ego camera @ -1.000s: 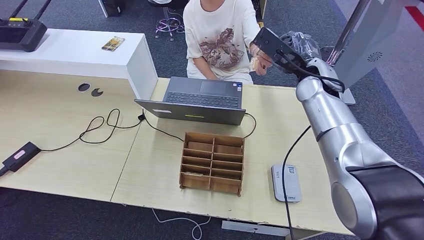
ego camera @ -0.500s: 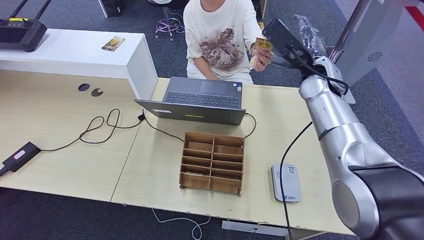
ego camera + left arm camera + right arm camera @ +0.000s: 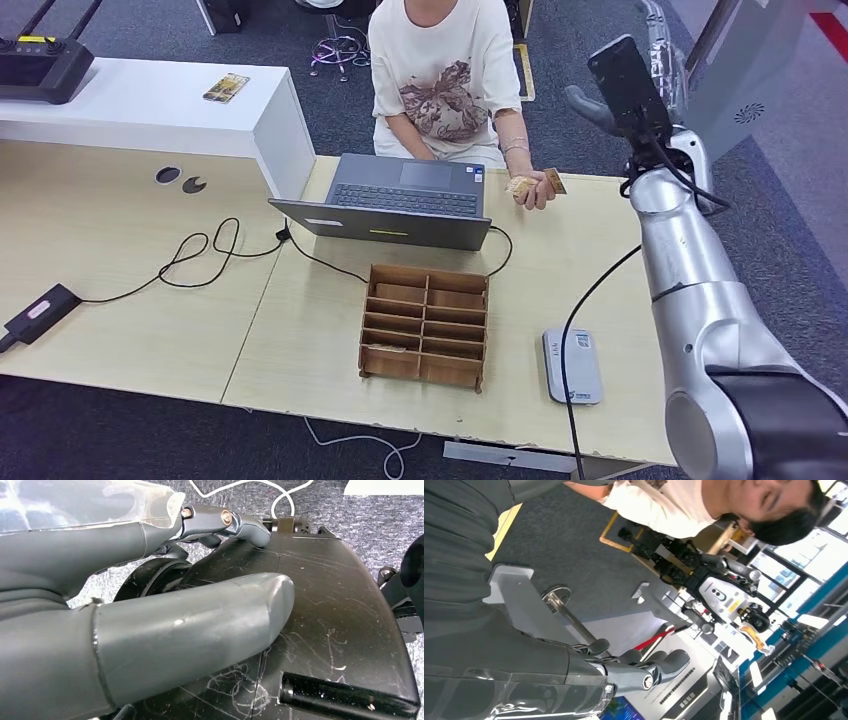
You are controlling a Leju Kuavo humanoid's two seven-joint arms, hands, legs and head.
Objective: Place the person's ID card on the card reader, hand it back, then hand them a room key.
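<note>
The person [image 3: 440, 70] sits behind the desk and rests one hand [image 3: 533, 190] on the tabletop beside the laptop, holding a small tan card [image 3: 552, 181]. My right hand [image 3: 652, 58] is raised high at the far right, well apart from that card. Its fingers [image 3: 651, 668] are spread with nothing between them. The white card reader [image 3: 572, 365] lies flat near the desk's front right edge, a black cable from my right arm running across it. My left hand [image 3: 150, 605] hangs low with fingers and thumb stretched out, holding nothing.
A wooden compartment box [image 3: 425, 325] stands mid-desk in front of an open grey laptop [image 3: 400, 205]. Black cables and a power brick [image 3: 40, 312] lie on the left of the desk [image 3: 120, 330]. A white counter [image 3: 150, 105] rises at the back left.
My right arm has drawn back up and to the right, away from the person. The person's hand with the card has dropped from chest height to the desk beside the laptop.
</note>
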